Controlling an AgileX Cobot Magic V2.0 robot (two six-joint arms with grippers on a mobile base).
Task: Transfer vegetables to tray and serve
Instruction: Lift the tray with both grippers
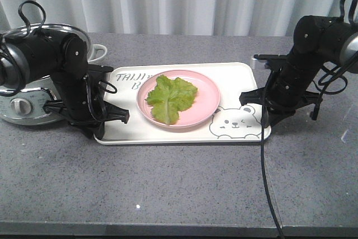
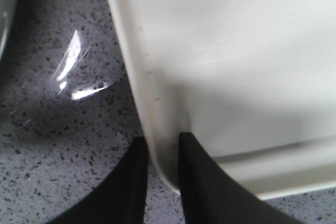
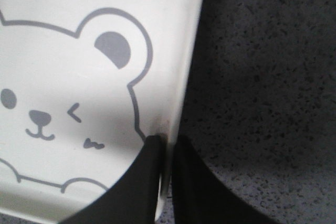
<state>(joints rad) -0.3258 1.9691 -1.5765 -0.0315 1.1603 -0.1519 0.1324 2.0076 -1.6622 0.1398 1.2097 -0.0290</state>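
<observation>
Gripping the tray [image 1: 238,76] by its rim, the left gripper [image 2: 160,142] was clamped on the left edge and the right gripper [image 3: 164,142] on the right edge (beside the bear face [image 3: 39,121]). The lettuce leaf [image 1: 170,98] lay on a pink plate [image 1: 208,102] at the tray's middle.

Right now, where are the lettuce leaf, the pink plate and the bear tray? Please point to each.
lettuce leaf [image 1: 170,98]: front view, middle of the leaf.
pink plate [image 1: 208,103]: front view, bare right part of the plate.
tray [image 1: 238,79]: front view, bare floor near its right end.
</observation>
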